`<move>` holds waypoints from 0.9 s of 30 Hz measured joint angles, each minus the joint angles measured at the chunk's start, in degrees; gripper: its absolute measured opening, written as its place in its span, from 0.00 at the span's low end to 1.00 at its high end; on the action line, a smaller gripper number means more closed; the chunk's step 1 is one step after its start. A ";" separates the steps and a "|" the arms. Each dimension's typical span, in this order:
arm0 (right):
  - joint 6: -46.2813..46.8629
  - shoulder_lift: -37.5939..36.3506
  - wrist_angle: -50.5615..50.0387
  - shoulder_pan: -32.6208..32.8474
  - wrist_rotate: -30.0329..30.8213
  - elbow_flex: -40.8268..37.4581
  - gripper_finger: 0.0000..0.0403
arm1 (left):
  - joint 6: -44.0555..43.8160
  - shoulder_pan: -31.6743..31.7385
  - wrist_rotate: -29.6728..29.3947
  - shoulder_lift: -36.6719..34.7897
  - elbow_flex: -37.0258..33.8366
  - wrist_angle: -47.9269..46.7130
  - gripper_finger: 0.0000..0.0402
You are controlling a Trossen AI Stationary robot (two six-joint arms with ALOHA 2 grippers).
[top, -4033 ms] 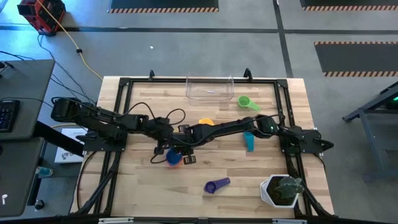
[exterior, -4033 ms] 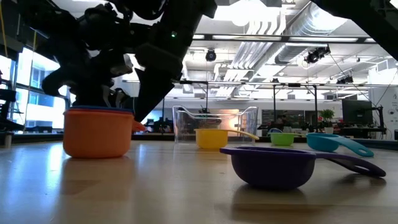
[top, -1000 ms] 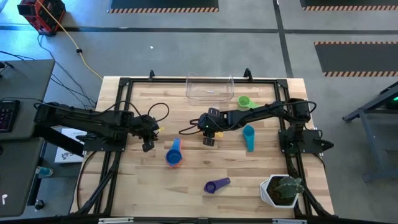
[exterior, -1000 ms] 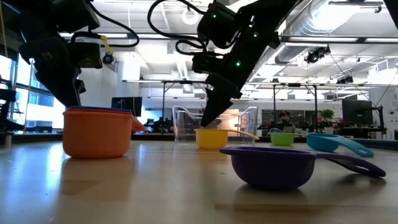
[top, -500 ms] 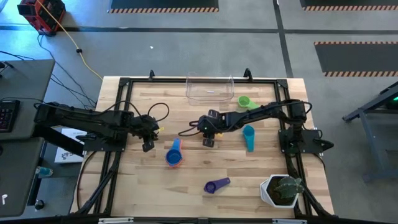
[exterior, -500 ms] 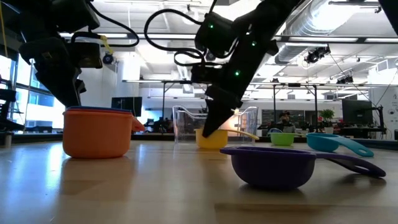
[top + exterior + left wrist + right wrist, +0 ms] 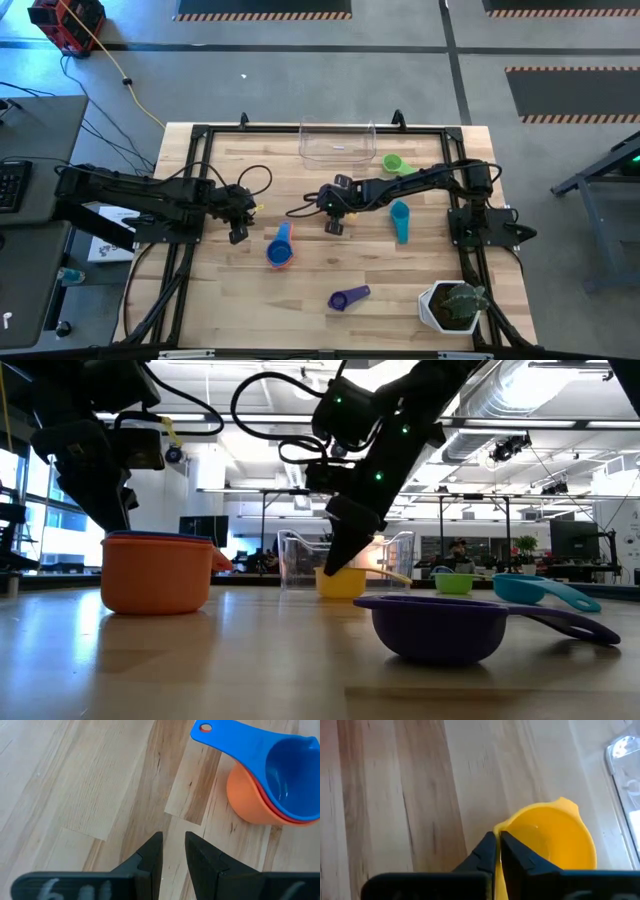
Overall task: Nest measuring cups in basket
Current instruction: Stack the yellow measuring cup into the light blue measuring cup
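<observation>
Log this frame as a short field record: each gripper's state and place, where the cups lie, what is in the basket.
right gripper: shut on the yellow cup, mid-table
left gripper: open, empty, over bare wood beside the stack
stack: blue cup nested in orange cup
loose cups: green cup, teal cup, purple cup, all on the table
basket: at the far edge, no cup in it

Bare boards of the light wooden table (image 7: pixel 230 290) lie open between the stacked blue-in-orange plastic cups (image 7: pixel 279 247) and the purple plastic cup (image 7: pixel 348 297). The right arm's tool (image 7: pixel 333 203) stands before the clear plastic rectangular basket (image 7: pixel 337 143). The white pot with green plant (image 7: pixel 452 307) fills one near corner.
</observation>
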 joint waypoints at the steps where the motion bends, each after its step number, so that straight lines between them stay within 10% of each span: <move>1: 0.00 0.00 0.09 0.00 0.00 0.00 0.01 | 0.00 0.00 0.00 0.00 0.00 0.02 0.18; 27: -47.21 -0.15 12.00 5.59 -2.13 4.82 0.00 | -3.10 0.02 2.14 0.00 0.00 0.04 0.18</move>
